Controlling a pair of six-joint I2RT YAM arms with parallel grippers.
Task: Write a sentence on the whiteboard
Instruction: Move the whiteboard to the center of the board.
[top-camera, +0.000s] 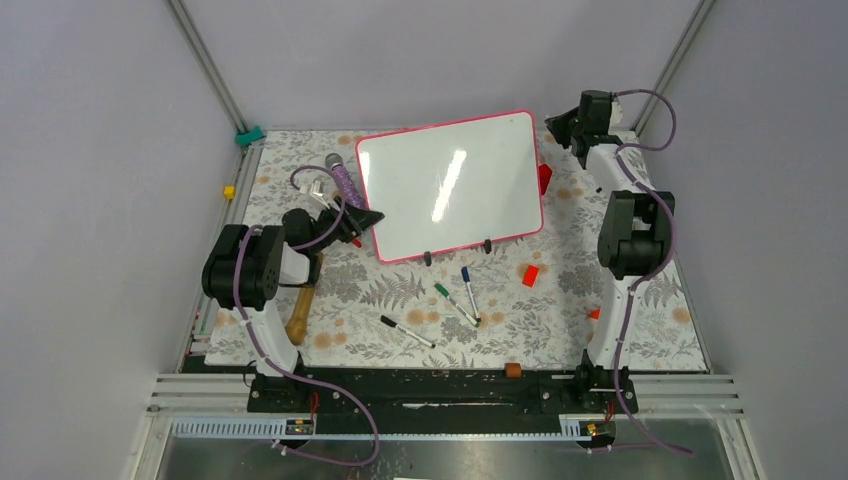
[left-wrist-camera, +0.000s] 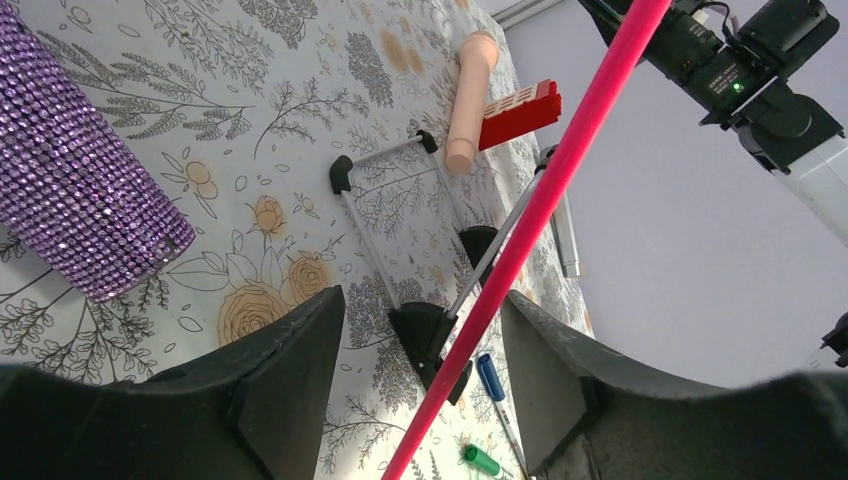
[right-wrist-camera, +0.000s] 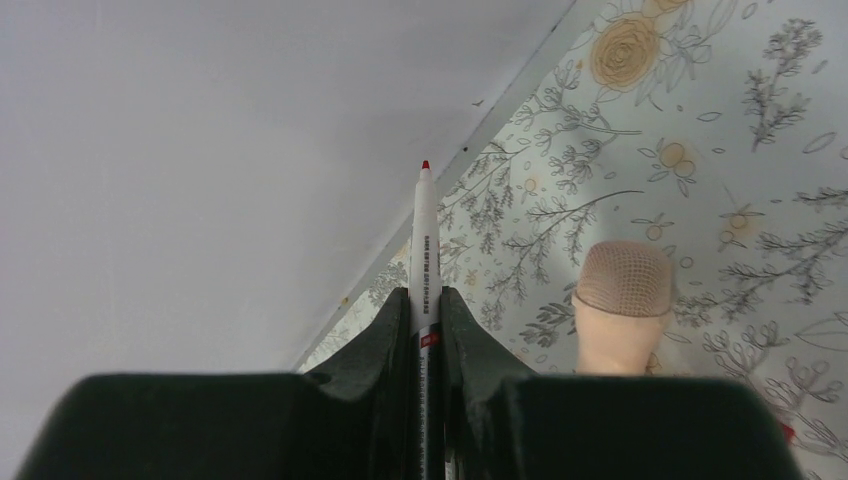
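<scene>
The whiteboard (top-camera: 450, 185) lies in the middle of the table, its white face blank; no sentence shows on it. Its pink frame (left-wrist-camera: 540, 200) runs slantwise between my left gripper's (left-wrist-camera: 420, 400) open jaws without touching either finger. In the top view the left gripper (top-camera: 365, 217) is at the board's near left corner. The board's black clips (left-wrist-camera: 430, 335) and wire stand show under it. My right gripper (right-wrist-camera: 425, 300) is shut on a white marker with a red tip (right-wrist-camera: 424, 240), pointing at the back wall. In the top view it (top-camera: 558, 125) is beyond the board's far right corner.
A purple glitter microphone (top-camera: 345, 180) lies left of the board. Blue (top-camera: 468, 290), green (top-camera: 452, 302) and black (top-camera: 405, 331) markers and a red block (top-camera: 531, 275) lie in front. A wooden handle (top-camera: 300, 310) lies by the left arm. A beige microphone (right-wrist-camera: 620, 300) lies near the right gripper.
</scene>
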